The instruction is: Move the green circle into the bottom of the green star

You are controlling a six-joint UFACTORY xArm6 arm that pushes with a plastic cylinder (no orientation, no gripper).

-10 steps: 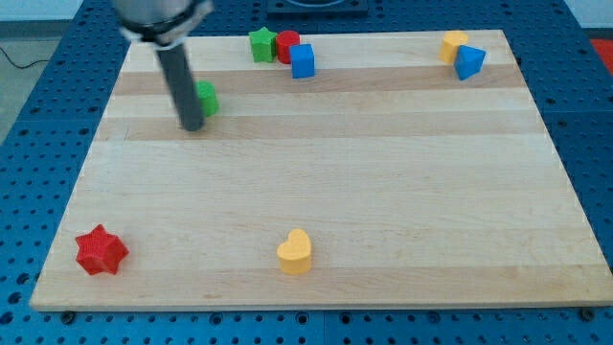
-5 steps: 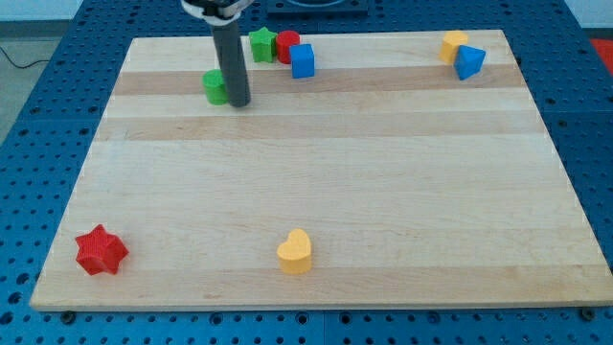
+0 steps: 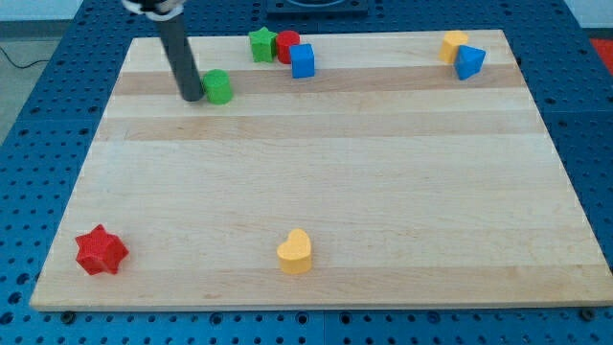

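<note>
The green circle [image 3: 218, 86] lies on the wooden board [image 3: 316, 192] near the view's top left. My tip [image 3: 192, 98] rests on the board just left of the green circle, close to or touching it. The green star [image 3: 261, 44] sits at the top edge, up and to the right of the circle, with a red block [image 3: 286, 45] against its right side and a blue block [image 3: 303, 61] just right of that.
A yellow block [image 3: 453, 44] and a blue block [image 3: 469, 61] sit at the top right. A red star [image 3: 101, 251] lies at the bottom left. A yellow heart [image 3: 295, 252] lies at the bottom middle.
My tip went from the circle's left to its right, then back to its left. The green circle shifted slightly up and to the right.
</note>
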